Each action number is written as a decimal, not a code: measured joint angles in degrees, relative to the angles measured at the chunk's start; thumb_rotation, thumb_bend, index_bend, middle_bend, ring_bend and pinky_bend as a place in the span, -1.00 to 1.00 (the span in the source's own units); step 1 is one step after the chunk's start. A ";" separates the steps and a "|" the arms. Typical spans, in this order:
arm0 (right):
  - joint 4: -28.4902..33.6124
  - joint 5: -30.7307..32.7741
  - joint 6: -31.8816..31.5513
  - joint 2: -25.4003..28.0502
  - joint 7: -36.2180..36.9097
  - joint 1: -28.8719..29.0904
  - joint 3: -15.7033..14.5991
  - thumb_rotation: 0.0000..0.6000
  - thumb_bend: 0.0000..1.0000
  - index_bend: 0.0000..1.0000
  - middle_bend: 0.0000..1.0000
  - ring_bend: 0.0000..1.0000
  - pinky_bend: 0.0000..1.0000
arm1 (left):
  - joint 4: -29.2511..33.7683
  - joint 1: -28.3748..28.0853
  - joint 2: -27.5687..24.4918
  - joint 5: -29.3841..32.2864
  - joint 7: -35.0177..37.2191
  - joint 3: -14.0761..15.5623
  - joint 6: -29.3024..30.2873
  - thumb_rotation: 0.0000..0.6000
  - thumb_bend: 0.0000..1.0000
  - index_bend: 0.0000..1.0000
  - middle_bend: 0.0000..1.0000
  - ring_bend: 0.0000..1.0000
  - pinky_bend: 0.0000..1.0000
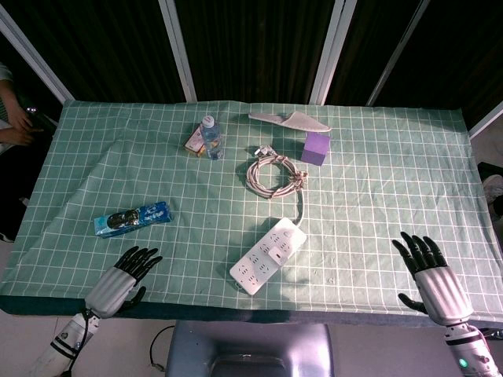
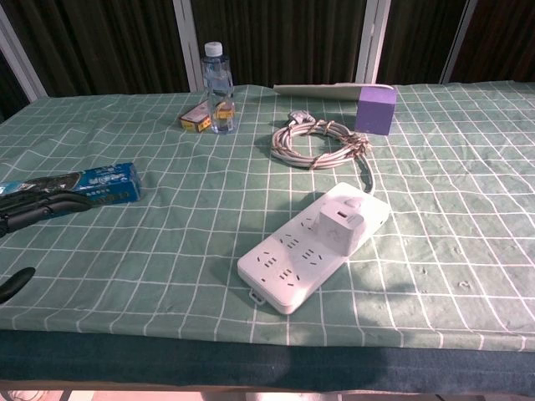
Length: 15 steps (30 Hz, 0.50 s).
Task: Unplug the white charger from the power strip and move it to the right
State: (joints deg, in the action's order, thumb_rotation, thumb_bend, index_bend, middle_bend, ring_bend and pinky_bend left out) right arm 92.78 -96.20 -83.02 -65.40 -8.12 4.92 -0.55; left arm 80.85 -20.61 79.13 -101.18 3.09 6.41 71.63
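The white power strip (image 1: pixel 268 256) (image 2: pixel 315 245) lies diagonally near the table's front edge, its cable running back to a coil (image 1: pixel 273 174) (image 2: pixel 318 142). A white charger (image 1: pixel 279 252) (image 2: pixel 341 226) is plugged into the strip toward its far end. My left hand (image 1: pixel 122 276) hovers over the front left of the table, fingers spread, holding nothing; its dark fingertips (image 2: pixel 38 205) show at the chest view's left edge. At the front right, well right of the strip, my right hand (image 1: pixel 428 269) is open too. It does not show in the chest view.
A blue snack packet (image 1: pixel 132 218) (image 2: pixel 79 190) lies just beyond my left hand. At the back stand a water bottle (image 1: pixel 210 137) (image 2: pixel 219 90) with a small box, a purple cube (image 1: pixel 316 148) (image 2: pixel 376 109) and a white slipper (image 1: pixel 289 120).
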 measured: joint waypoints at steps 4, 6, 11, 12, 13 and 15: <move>0.68 -0.72 4.50 -2.43 -3.37 3.37 0.67 1.00 -0.62 -1.00 -1.00 -1.00 -1.00 | 2.70 -3.12 2.70 -2.26 -2.43 -0.12 -2.97 1.00 0.28 -1.00 -0.98 -1.00 -0.91; 1.19 -0.75 6.93 -3.63 -5.01 4.98 1.02 1.00 -0.62 -1.00 -1.00 -1.00 -1.00 | 4.81 -4.53 4.19 -3.12 -4.32 -0.33 -4.35 1.00 0.41 -1.00 -0.97 -1.00 -0.91; 3.10 0.84 14.49 -7.71 -10.32 9.92 2.48 1.00 -0.62 -1.00 -1.00 -1.00 -1.00 | 8.05 -7.31 7.91 -4.01 -6.42 -1.14 -7.38 1.00 0.74 -1.00 -0.97 -1.00 -0.93; 3.42 1.39 15.59 -8.50 -11.45 10.69 2.78 1.00 -0.62 -1.00 -1.00 -1.00 -1.00 | 8.31 -7.77 8.62 -3.65 -6.93 -1.48 -8.26 1.00 0.78 -1.00 -0.97 -1.00 -0.93; 3.82 2.25 16.96 -9.52 -12.99 11.63 3.18 1.00 -0.62 -1.00 -1.00 -1.00 -1.00 | 8.44 -8.11 9.15 -3.16 -7.26 -1.77 -9.00 1.00 0.80 -1.00 -0.97 -1.00 -0.93; 4.35 3.80 18.81 -10.99 -15.31 12.90 3.77 1.00 -0.62 -1.00 -1.00 -1.00 -1.00 | 8.55 -8.96 10.55 -1.49 -8.12 -2.62 -10.93 1.00 0.81 -1.00 -0.97 -1.00 -0.93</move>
State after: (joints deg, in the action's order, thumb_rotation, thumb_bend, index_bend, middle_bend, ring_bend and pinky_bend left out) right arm 97.13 -92.40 -64.21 -76.39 -23.43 17.81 3.22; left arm 89.40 -29.57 89.68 -102.67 -5.03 3.79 60.69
